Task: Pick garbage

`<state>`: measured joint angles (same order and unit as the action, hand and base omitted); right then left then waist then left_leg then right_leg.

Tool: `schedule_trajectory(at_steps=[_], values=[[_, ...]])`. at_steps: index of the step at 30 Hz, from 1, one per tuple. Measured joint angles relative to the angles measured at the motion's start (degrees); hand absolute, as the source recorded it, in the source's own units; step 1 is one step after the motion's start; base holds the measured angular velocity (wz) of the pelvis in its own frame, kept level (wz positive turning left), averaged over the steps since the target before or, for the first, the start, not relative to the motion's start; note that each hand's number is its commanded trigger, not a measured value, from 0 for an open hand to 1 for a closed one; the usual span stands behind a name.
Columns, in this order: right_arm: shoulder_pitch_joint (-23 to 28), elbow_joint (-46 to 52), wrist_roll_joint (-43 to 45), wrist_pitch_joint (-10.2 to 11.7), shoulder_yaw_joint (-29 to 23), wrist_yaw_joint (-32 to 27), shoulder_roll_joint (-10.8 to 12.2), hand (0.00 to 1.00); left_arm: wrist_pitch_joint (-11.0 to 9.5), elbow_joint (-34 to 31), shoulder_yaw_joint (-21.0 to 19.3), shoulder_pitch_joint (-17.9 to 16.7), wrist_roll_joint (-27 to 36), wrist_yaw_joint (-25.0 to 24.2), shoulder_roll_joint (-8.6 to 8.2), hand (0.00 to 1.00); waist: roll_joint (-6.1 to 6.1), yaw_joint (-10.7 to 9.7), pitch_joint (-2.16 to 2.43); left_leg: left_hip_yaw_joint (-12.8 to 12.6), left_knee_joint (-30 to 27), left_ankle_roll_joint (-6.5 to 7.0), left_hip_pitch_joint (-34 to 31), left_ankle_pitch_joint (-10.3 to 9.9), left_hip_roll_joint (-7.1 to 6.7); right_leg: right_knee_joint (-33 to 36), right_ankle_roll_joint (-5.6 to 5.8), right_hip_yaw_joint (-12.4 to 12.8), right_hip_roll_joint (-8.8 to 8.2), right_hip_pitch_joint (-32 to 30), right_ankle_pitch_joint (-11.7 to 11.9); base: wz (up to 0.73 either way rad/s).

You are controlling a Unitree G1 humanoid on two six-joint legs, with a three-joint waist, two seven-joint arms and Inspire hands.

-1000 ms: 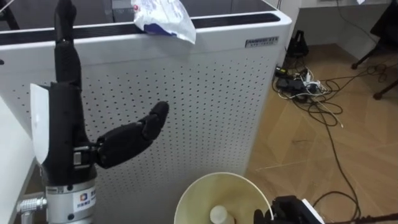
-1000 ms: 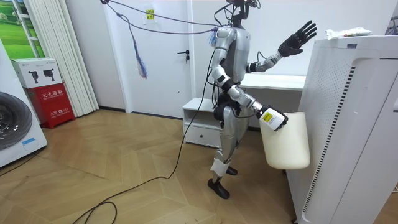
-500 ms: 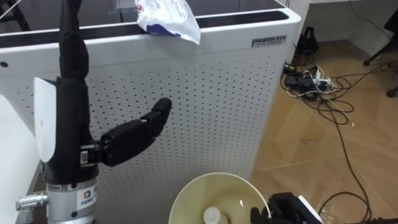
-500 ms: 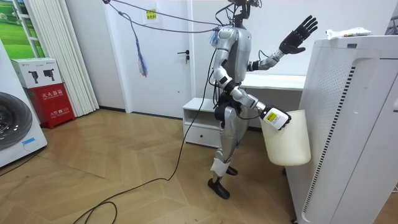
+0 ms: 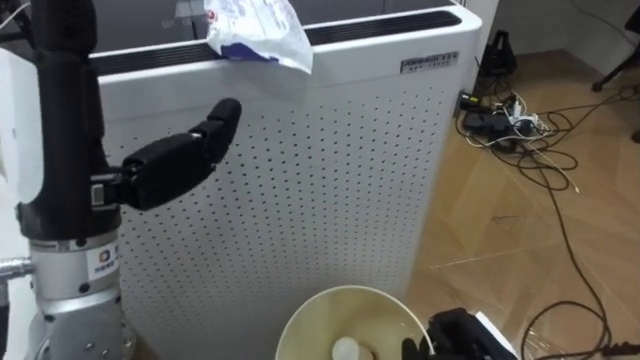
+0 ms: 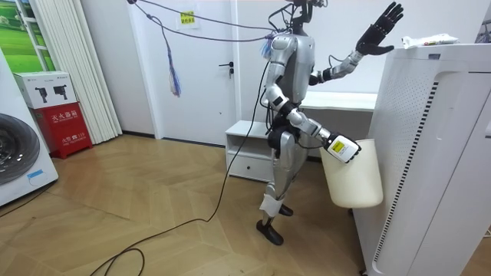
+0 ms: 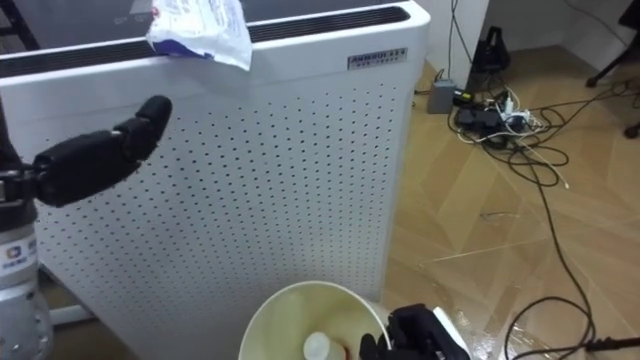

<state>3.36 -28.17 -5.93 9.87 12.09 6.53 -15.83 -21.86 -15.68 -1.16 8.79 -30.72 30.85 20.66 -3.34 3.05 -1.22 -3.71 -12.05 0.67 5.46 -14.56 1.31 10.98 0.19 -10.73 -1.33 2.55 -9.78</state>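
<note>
Nearest the robot, its right hand (image 5: 445,335) is gripping a cream waste bin (image 5: 340,292), dark fingers curling over the rim. A small white round item (image 5: 347,349) is lying inside the bin.

The left hand (image 5: 65,150) is standing raised with the thumb jutting sideways. In the room view its fingers are spread straight and are holding nothing. A small logo sticker is showing on its wrist cuff, too small to read.

Just beyond, a tall white perforated appliance (image 5: 300,190) is standing on the wooden floor (image 5: 500,240). A narrow label strip (image 5: 430,63) is sitting at the top corner of its front panel, its print not legible.

The garbage, a crumpled white wrapper (image 5: 255,30) with blue and red printing that cannot be made out, is lying on the appliance's top edge and drooping slightly over the front. It is sitting above and beyond the left thumb, near it but apart.

Farther off, a tangle of cables (image 5: 510,120) is lying on the floor.
</note>
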Motion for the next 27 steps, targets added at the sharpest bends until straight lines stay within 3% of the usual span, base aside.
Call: schedule_trajectory(at_steps=[2, 6, 10, 14, 15, 16, 17, 18, 19, 20, 21, 22, 23, 24, 25, 27], values=[[0.0, 0.0, 0.0, -0.1, 0.0, 0.0, 0.0, 1.0, 0.6, 0.0, 0.0, 0.6, -1.4, 0.0, 1.0, 0.0, -0.36, -1.0, 0.13, 0.0, 0.5, 0.0, 0.3, 0.0, 0.01, -0.5, 0.04, 0.0, 0.09, 0.4, 0.1, 0.0], [0.0, 0.9, 0.2, -0.2, 0.0, 0.5, -0.2, 1.0, 2.0, -0.1, -0.1, 2.5, -2.7, -0.1, 1.56, 0.0, -0.53, -1.3, 0.19, -0.2, 0.7, 0.0, 0.9, 0.0, 0.06, -0.9, 0.04, 2.2, 0.4, 0.7, 0.1, -0.14], [0.0, 2.2, 0.6, -0.6, 0.0, 0.5, -0.7, 1.0, 3.6, -0.1, 0.0, 4.0, -2.7, -0.7, 3.33, 0.0, -0.74, -2.0, 0.17, -0.9, 0.1, -0.01, 1.5, 0.0, 0.03, -1.5, 0.04, 4.8, 0.05, 2.1, 0.1, -0.01], [0.0, 2.6, 1.3, -1.2, 0.0, 0.5, -1.4, 1.0, 4.9, -0.1, 0.0, 4.2, -2.7, -1.6, 3.36, 0.0, -1.3, -2.6, 0.14, -1.0, 0.2, -0.01, 2.5, 0.0, 0.03, -1.4, 0.04, 6.1, 0.47, 2.6, 0.1, 0.04], [0.0, 2.9, 1.6, -1.2, 0.0, 0.4, -1.6, 1.0, 5.4, 0.0, 0.0, 4.3, -2.7, -1.8, 3.4, 0.0, -1.22, -2.5, 0.03, -1.4, -1.0, -0.04, 1.7, 0.0, -0.13, -1.5, 0.02, 6.8, -0.24, 2.7, 0.1, 0.12], [-0.1, 3.0, 1.5, -1.2, 0.1, 0.3, -1.5, 1.0, 5.8, 0.2, 0.1, 4.4, -2.6, -2.2, 3.41, 0.0, 0.0, -2.6, -0.65, -3.1, -7.0, -0.42, -2.3, -1.0, -1.0, -2.7, 0.21, 11.8, -1.99, 3.7, 0.2, 0.24], [-0.1, 3.1, 1.4, -1.3, 0.1, 0.0, -1.4, 1.0, 5.9, 0.2, 0.4, 4.7, -2.5, -2.4, 3.32, 0.0, 0.17, -2.7, -0.6, -3.5, -6.6, -0.48, -4.4, -1.0, -1.71, -3.2, 0.43, 14.7, -2.65, 3.8, 0.4, 0.56], [-0.1, 3.1, 1.4, -1.3, -1.1, -0.4, -2.7, 1.0, 5.8, 0.3, 1.8, 6.8, -2.7, -3.1, 3.18, 0.0, -0.31, -2.4, -0.36, -3.3, -1.3, 0.88, -9.1, 2.3, -2.43, -2.8, 0.92, 17.2, -3.24, 2.5, 0.1, 0.28], [-0.1, 3.0, 1.9, -2.4, -2.1, -0.3, -3.3, 1.0, 5.3, 0.3, 2.1, 7.4, -2.7, -3.6, 3.05, 0.0, -0.16, -0.5, -0.15, -6.4, -1.2, 2.98, -9.4, 5.3, -2.33, -1.4, 2.6, 16.6, -3.78, 0.8, -0.7, 0.1], [-0.1, 3.0, 2.3, -2.5, -2.1, -0.3, -3.3, 1.0, 5.2, 0.4, 2.2, 7.7, -2.7, -3.6, 3.21, 0.0, -0.33, 0.3, -0.17, -7.4, -0.9, 3.04, -8.9, 5.3, -2.21, -1.1, 2.77, 14.8, -3.84, 0.4, -0.8, -0.37], [0.0, 3.0, 3.8, -2.8, -1.9, 0.3, -3.0, 1.0, 5.2, 0.9, 2.1, 7.7, -2.7, -3.6, 3.36, 0.0, -0.34, 1.3, -0.17, -7.3, -0.9, 3.04, -8.0, 5.3, -2.21, -1.6, 2.81, 12.1, -3.65, 0.7, -0.7, -0.44], [0.0, 3.2, 4.8, -2.8, -1.9, 1.2, -2.5, 1.0, 5.4, 1.3, 2.1, 7.8, -2.7, -3.5, 3.34, 0.0, -0.49, 1.9, -0.26, -5.6, -0.8, 3.03, -7.1, 5.3, -2.2, -3.4, 2.58, 11.3, -2.78, 0.3, 0.2, -0.43], [0.0, 3.3, 5.1, -2.8, -1.9, 1.4, -2.4, 1.0, 5.5, 1.4, 2.0, 7.8, -2.6, -3.6, 3.31, 0.0, -0.63, 1.8, -0.3, -4.4, -0.8, 2.89, -6.6, 5.2, -2.2, -4.4, 1.84, 11.0, -2.55, -0.1, 1.1, -0.35], [0.2, 3.5, 5.3, -3.0, -1.8, 1.7, -2.4, 1.0, 5.8, 2.1, 2.1, 7.7, -2.6, -3.9, 2.99, 0.0, -1.42, 1.5, 0.0, -3.7, -0.6, 2.71, -5.9, 5.2, -2.07, -3.6, 1.59, 9.4, -2.51, 0.0, 2.3, -0.17], [0.2, 3.8, 5.3, -3.0, -1.7, 1.6, -2.4, 1.0, 6.3, 2.6, 2.1, 7.8, -2.4, -4.7, 3.22, 0.0, -2.15, 1.1, 0.47, -3.8, -0.2, 2.64, -5.6, 5.2, -2.06, -3.4, 1.57, 8.8, -2.42, 0.6, 2.3, -0.06], [0.2, 4.1, 5.3, -3.2, -1.6, 1.4, -2.6, 1.0, 6.5, 3.5, 2.1, 8.1, -1.9, -6.4, 3.62, 0.0, -2.78, -0.1, 0.7, -4.1, 1.0, 2.46, -4.9, 5.3, -2.0, -3.2, 1.56, 8.6, -2.22, 0.6, 2.3, 0.03]])
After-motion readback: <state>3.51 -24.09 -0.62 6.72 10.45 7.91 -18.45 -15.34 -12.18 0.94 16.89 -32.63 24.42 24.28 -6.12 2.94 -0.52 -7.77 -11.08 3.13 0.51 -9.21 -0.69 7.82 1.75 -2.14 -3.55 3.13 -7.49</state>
